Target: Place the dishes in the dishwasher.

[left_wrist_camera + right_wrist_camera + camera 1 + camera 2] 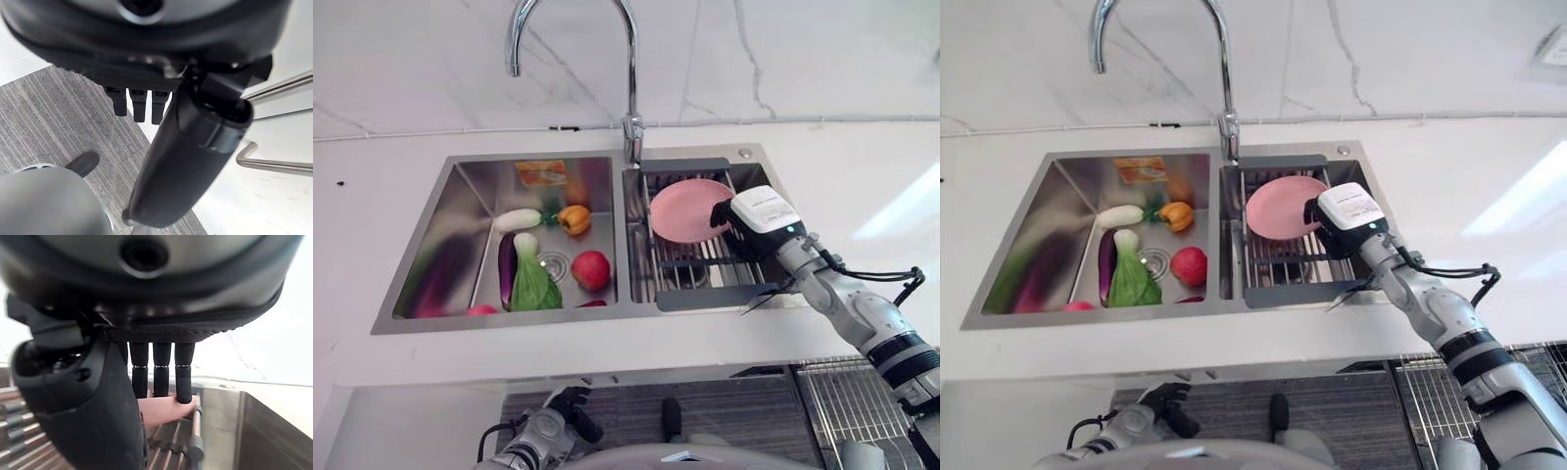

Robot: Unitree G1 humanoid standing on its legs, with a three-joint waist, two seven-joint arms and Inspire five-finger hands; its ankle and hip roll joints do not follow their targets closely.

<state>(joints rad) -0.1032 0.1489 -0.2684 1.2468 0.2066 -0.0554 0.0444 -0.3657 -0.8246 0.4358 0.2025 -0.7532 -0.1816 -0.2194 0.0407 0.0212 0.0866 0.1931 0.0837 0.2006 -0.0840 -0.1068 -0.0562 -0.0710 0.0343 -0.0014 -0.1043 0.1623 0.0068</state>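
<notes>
Left eye view: a pink plate (688,209) is seen lying on the dish rack (690,264) in the sink's (450,245) right basin, with the right hand (729,217) at its edge. Right wrist view: the fingers (183,377) are half curled over the plate's rim. Left wrist view: the left hand (146,88) is held low over the floor (44,122), fingers relaxed and empty.

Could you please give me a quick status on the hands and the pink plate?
Right hand at the pink plate, fingers half curled over its rim. Plate lies on the drying rack in the sink's right basin. Left hand idle, low by the floor.

Right robot hand (729,217) at pink plate (685,209) on sink rack (690,264)
</notes>
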